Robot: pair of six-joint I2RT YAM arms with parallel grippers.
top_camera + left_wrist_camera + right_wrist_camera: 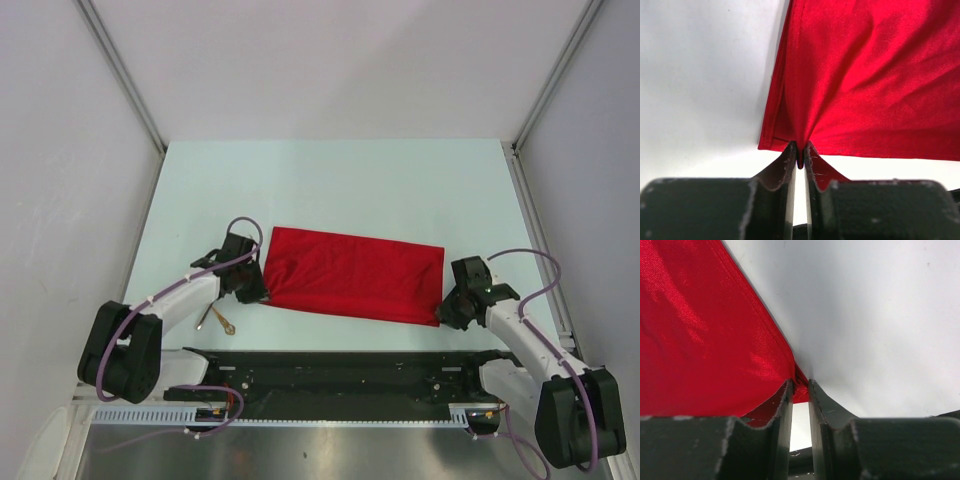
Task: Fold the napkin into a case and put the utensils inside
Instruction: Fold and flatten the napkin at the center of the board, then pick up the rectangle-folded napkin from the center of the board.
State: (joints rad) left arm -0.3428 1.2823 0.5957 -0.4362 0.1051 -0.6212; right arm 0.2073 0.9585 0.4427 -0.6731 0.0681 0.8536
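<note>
The red napkin (355,272) lies flat on the pale table (340,180) as a folded, wide rectangle. My left gripper (262,292) is at its near left corner. In the left wrist view the gripper (800,150) is shut on a pinch of the napkin (865,75), and folds run in towards the tips. My right gripper (441,316) is at the near right corner. There the gripper (800,385) stands a little open, with the corner of the napkin (690,340) lying loose between the tips. Gold utensils (222,318) lie beside the left arm, partly hidden by it.
A black rail (330,370) runs across the near edge between the arm bases. White walls stand on the left, right and far sides. Bare table lies beyond the napkin.
</note>
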